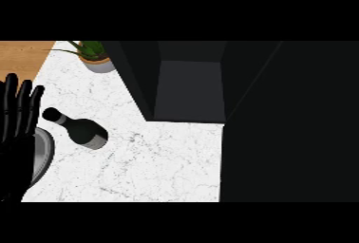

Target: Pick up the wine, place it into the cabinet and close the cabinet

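A dark wine bottle (82, 130) stands on the white marble counter (161, 161), left of centre, its black cap toward the upper left. The dark cabinet (188, 80) stands at the back, its door open and a grey, bare inside showing. My left hand (17, 118) rests at the left edge with its fingers straight and pointing up, just left of the bottle's cap and apart from it. My right hand does not show.
A potted green plant (95, 56) stands at the counter's back left, next to the cabinet. A round grey rim (43, 152) shows at the left edge, below my hand. The open cabinet door (291, 118) fills the right side.
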